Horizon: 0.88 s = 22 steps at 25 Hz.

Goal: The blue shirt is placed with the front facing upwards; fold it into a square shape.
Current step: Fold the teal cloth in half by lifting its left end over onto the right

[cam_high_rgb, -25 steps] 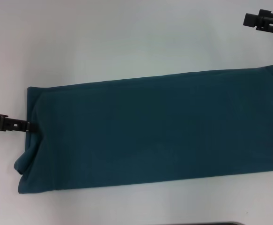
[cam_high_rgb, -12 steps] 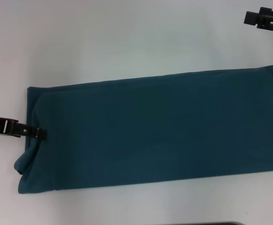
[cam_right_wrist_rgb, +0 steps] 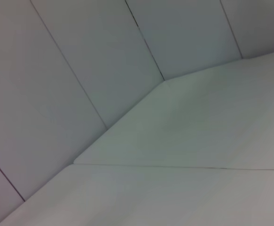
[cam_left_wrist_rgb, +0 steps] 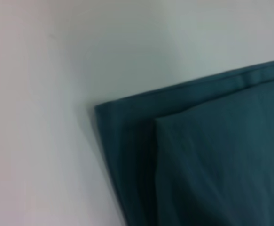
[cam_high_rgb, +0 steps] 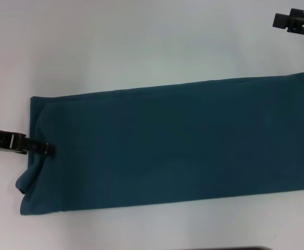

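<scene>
While laid flat mid-surface (cam_high_rgb: 141, 41), the blue shirt (cam_high_rgb: 172, 140) is seen folded into a long strip.
Its 9 o'clock edge is reached by the left tool (cam_high_rgb: 46, 148), grip can't be told; the right tool (cam_high_rgb: 278, 21) is parked at 2 o'clock, grip unclear too.

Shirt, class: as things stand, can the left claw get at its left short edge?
Probably yes. The left claw already sits at the left end of the shirt, with the cloth right under it. The right claw is parked far off.

Matt teal cloth blue shirt (cam_high_rgb: 172, 143) lies on smooth white table (cam_high_rgb: 141, 41).
</scene>
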Each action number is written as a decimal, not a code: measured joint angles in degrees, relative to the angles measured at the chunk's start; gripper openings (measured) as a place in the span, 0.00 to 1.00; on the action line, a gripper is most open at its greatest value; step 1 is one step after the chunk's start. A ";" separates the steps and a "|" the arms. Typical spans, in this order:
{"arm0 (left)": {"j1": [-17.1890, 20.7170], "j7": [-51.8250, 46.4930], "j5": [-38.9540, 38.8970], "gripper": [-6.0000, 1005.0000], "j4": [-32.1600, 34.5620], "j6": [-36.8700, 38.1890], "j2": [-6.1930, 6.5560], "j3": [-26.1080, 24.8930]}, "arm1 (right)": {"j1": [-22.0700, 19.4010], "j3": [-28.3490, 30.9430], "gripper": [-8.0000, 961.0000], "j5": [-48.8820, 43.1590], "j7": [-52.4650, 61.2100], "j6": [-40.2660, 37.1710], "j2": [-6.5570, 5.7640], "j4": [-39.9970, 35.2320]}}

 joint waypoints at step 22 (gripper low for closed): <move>-2.34 -0.70 1.64 0.90 3.04 -1.22 0.23 0.19 | -0.13 0.13 0.98 -0.01 0.41 -0.01 -0.56 -0.03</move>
